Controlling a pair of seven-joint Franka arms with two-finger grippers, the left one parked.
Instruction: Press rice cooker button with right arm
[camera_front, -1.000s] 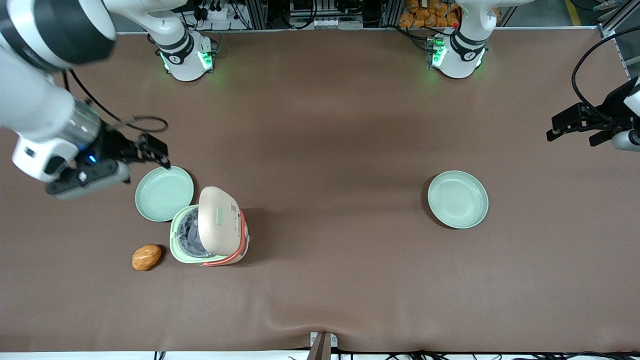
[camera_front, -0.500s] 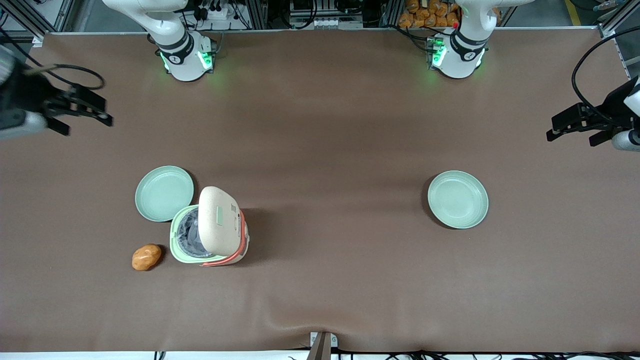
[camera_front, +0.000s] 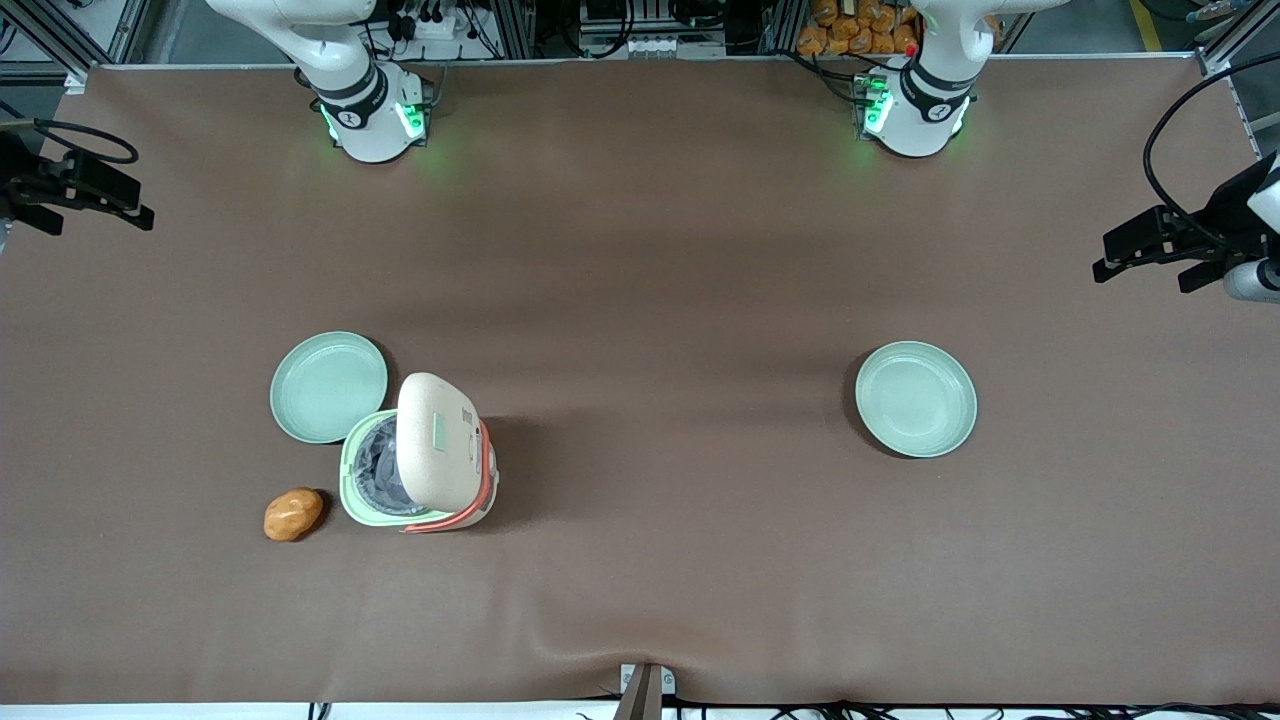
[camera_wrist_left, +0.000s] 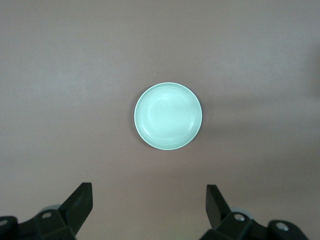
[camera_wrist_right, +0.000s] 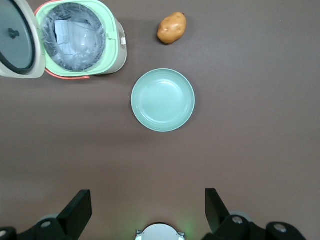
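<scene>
The rice cooker (camera_front: 420, 455) stands with its cream lid (camera_front: 438, 440) swung up and open, showing the pot lined with clear plastic. A narrow pale green strip shows on the lid, and I cannot make out the button. In the right wrist view the cooker body (camera_wrist_right: 82, 37) is open and the lid (camera_wrist_right: 17, 40) shows its grey inner face, so the button is hidden. My right gripper (camera_front: 104, 226) is open and empty, high above the table at the working arm's end, well away from the cooker. In the right wrist view the gripper (camera_wrist_right: 147, 210) holds nothing.
A mint-green plate (camera_front: 328, 387) lies beside the cooker, also seen in the right wrist view (camera_wrist_right: 163, 100). A potato (camera_front: 293, 513) lies near the cooker (camera_wrist_right: 172, 28). A second plate (camera_front: 915, 399) lies toward the parked arm's end (camera_wrist_left: 168, 116). The working arm's base (camera_wrist_right: 159, 232) shows between the fingers.
My right gripper has pulled away from the plate beside the cooker, out toward the working arm's end of the table and farther from the front camera. The cooker's lid has stayed open.
</scene>
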